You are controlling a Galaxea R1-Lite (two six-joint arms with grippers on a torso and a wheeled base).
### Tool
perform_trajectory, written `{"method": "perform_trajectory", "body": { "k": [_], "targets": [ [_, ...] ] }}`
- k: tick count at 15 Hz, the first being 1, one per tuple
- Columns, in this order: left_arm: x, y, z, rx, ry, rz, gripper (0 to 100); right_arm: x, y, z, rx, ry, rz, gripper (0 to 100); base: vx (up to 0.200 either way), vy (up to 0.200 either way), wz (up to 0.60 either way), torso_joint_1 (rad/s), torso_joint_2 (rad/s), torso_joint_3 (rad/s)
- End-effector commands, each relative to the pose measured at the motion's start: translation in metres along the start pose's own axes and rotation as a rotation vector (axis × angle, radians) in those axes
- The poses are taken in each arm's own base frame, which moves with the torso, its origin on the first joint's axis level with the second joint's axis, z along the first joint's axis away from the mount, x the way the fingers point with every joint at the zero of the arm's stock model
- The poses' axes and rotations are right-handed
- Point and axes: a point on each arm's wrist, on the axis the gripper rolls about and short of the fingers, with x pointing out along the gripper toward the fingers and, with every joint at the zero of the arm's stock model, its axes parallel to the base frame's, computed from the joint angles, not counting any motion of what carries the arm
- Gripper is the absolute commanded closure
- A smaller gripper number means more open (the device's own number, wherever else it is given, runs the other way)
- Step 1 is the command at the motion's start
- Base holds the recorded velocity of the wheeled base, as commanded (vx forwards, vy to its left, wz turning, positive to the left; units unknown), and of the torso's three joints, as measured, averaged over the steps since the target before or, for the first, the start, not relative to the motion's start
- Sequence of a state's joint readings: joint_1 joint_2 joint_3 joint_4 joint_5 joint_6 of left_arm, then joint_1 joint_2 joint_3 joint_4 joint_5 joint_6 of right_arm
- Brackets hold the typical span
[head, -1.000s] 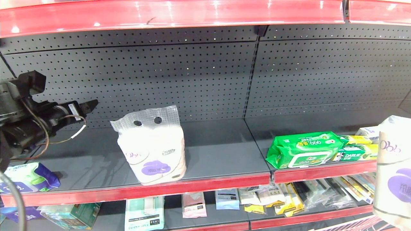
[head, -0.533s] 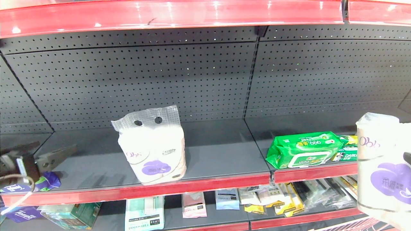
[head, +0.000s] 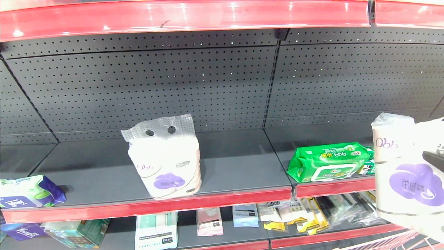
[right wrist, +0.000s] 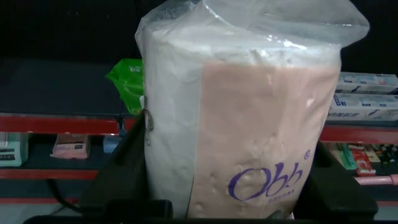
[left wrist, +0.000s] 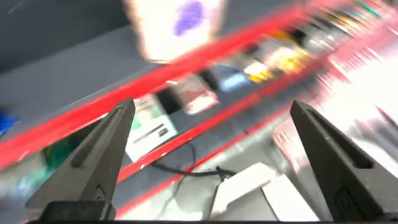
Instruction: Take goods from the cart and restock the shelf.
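Two white plastic-wrapped purple-printed roll packs: one pack point(head: 164, 163) stands on the grey shelf point(head: 236, 163); the right end effector point(right wrist: 230, 177) pinches the second pack point(head: 404, 173), now farther left. The left end effector point(left wrist: 211, 155), spread, has dropped lower.

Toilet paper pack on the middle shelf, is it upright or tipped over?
Upright. The toilet paper pack stands on its base on the shelf, its perforated handle flap pointing up.
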State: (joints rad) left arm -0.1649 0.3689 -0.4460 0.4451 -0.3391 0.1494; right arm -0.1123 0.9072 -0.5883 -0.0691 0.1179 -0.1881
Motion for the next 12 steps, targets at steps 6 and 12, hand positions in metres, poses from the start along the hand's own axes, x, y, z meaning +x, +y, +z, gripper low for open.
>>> {"method": "perform_trajectory", "body": {
  "k": [6, 12],
  "targets": [
    [-0.014, 0.001, -0.049, 0.042, -0.095, 0.405, 0, 0.004, -0.001, 0.005, -0.001, -0.004, 0.015, 100, 0.000, 0.000, 0.00, 0.000, 0.00, 0.000],
    [-0.005, 0.002, -0.061, 0.047, -0.047, 0.396, 0, 0.008, -0.003, 0.011, 0.002, -0.006, 0.017, 100, 0.000, 0.000, 0.30, 0.000, 0.00, 0.002]
  ]
}}
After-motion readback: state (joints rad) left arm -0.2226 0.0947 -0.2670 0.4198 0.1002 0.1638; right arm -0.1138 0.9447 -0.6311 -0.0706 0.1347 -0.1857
